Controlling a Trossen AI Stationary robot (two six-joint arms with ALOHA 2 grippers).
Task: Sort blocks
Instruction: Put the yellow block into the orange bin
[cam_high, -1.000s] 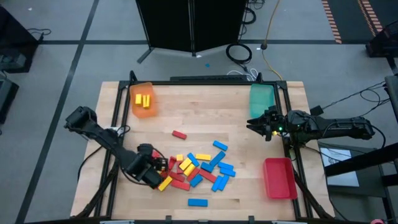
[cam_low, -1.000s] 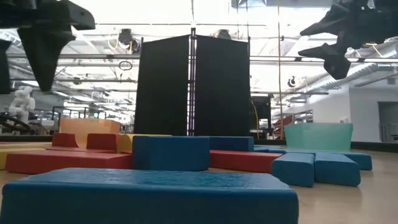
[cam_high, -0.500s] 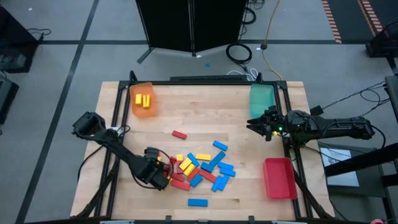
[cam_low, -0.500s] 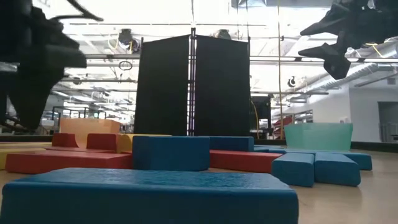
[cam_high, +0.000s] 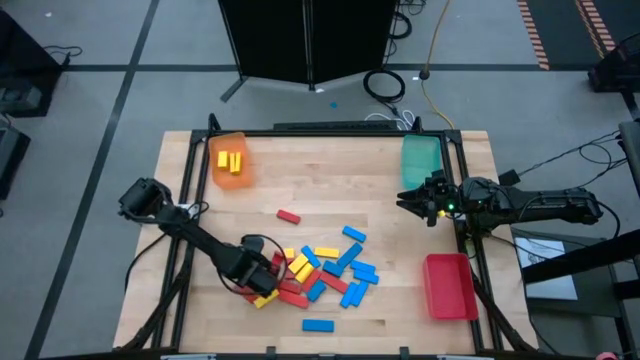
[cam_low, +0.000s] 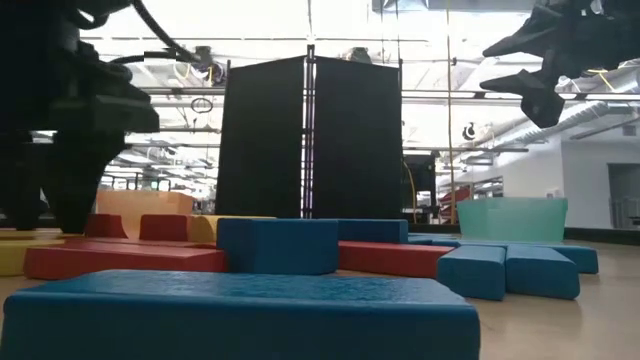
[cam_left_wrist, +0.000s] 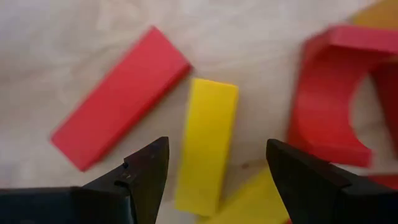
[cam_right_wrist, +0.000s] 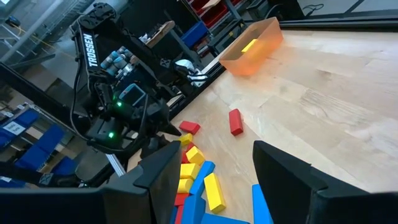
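The left gripper (cam_high: 268, 279) has come down and now sits low over the left end of the block pile (cam_high: 320, 270), its fingers (cam_left_wrist: 146, 177) spread wide and empty, straddling a yellow block (cam_left_wrist: 206, 143) with a red block (cam_left_wrist: 118, 124) just beside it. That suggests a yellow pick is about to begin. The orange tray (cam_high: 230, 160), already holding yellow blocks, lies well beyond the pile with bare table between. The right gripper (cam_high: 412, 203) waits near the teal tray (cam_high: 421, 160), fingers apart, holding nothing
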